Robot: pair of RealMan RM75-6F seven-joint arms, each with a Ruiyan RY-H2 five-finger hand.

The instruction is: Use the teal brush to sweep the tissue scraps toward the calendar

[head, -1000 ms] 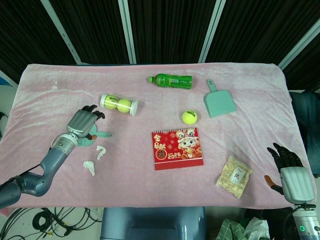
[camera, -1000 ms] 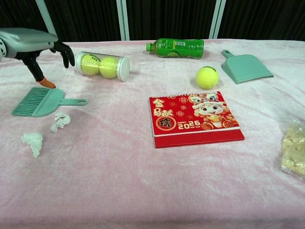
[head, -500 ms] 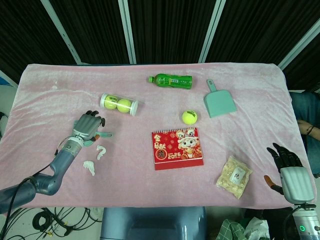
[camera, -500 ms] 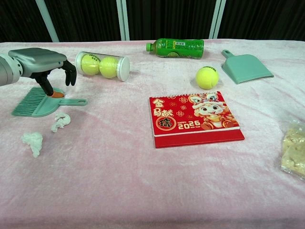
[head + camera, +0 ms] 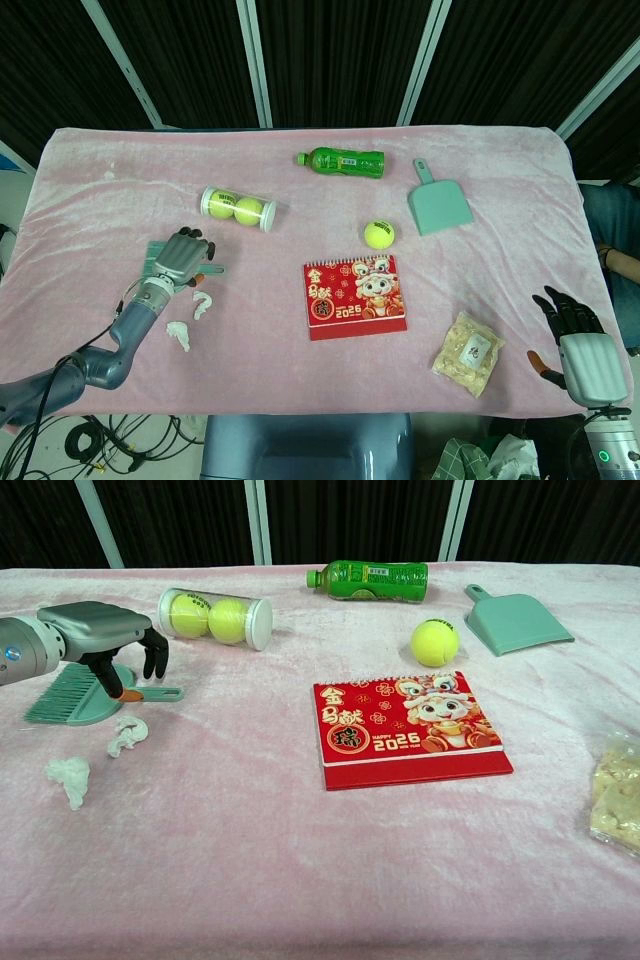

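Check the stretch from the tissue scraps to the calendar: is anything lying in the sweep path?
Nothing visible does. The two tissue scraps lie left of the calendar with only bare pink cloth between. The tube of tennis balls sits farther back, off that line.

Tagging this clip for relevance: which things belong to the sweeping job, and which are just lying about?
Job: teal plastic brush, two white tissue scraps, red 2026 calendar, left hand.

Lying about: teal dustpan, green bottle, tennis-ball tube, loose tennis ball, snack bag.
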